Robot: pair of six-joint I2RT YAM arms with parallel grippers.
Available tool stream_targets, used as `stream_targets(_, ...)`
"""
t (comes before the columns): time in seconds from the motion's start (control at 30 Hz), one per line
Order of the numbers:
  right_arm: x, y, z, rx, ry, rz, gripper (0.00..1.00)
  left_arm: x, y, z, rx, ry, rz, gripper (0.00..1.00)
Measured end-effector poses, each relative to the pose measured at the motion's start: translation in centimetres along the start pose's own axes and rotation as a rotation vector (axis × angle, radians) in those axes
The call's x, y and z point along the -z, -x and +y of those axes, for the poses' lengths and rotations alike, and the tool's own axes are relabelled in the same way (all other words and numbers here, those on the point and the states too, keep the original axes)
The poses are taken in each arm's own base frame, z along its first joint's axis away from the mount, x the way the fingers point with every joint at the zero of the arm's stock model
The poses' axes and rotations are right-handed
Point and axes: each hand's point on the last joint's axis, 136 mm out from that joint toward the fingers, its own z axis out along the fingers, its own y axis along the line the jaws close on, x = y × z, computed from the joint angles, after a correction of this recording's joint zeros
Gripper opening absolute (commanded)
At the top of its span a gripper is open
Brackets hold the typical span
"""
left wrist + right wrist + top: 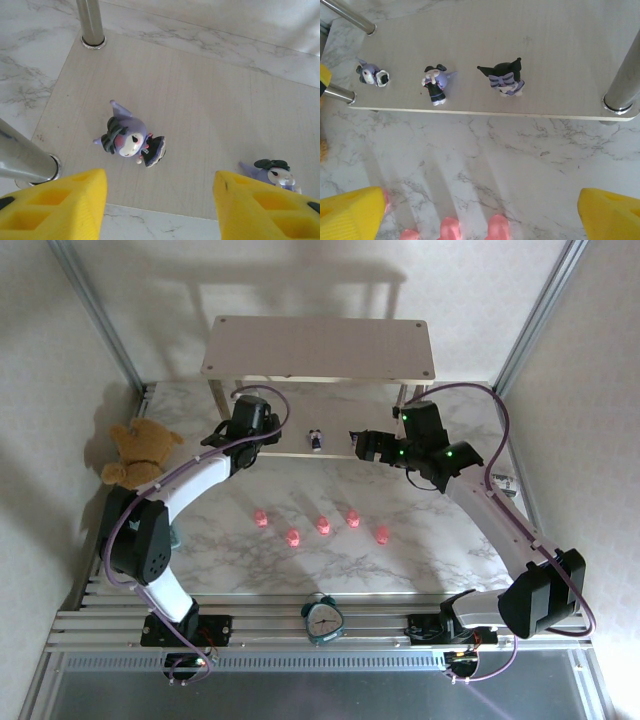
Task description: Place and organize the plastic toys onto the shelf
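While the left hand (160, 202) hung empty and spread open at the frame's bottom near a purple figure (131, 141) lying tipped on the lower board of the shelf (210, 95), and the right hand (481, 210) gaped above pink pigs (449, 229) on the worktop (530, 160), a careless nudge could have swept that figure off.

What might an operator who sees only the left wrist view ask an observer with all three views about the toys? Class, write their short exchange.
Operator: I see two figurines on the lower board. Any others there?
Observer: Yes, a third figurine, with a purple bow, stands on that board in the same row.
Operator: Where are the pigs?
Observer: Five pigs sit on the table, in front of the shelf.
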Motion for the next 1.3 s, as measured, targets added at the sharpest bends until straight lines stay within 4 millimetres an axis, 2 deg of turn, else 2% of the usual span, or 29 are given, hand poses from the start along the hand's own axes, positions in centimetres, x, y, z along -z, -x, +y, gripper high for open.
stream_targets(0.07,0.0,-0.2,-0.1,0.000,-0.002,0.003,0.99,-0.4,-0.3,0.2,0.015,0.007,0.008,0.62)
stream_targets(0.3,0.1,-0.1,0.1,0.001,0.009,0.000,0.99,-3.4,-2.2,1.2,0.105,0.053,0.070,0.59)
stream_targets(0.4,0.0,-0.2,0.3,0.005,0.021,0.004,0.99,-4.2,-2.4,1.2,0.151,0.061,0.076,0.61)
stream_targets(0.63,-0.2,-0.1,0.4,0.022,0.028,0.006,0.99,-4.9,-1.1,0.3,0.248,0.047,0.049,0.66)
stream_targets(0.9,-0.5,0.1,0.4,0.026,0.034,0.004,0.99,-5.6,-2.1,0.0,0.342,0.037,0.081,0.67)
stream_targets(1.3,-0.6,0.6,0.8,0.020,0.070,-0.005,0.99,-6.1,-1.5,-0.1,0.462,0.032,0.084,0.66)
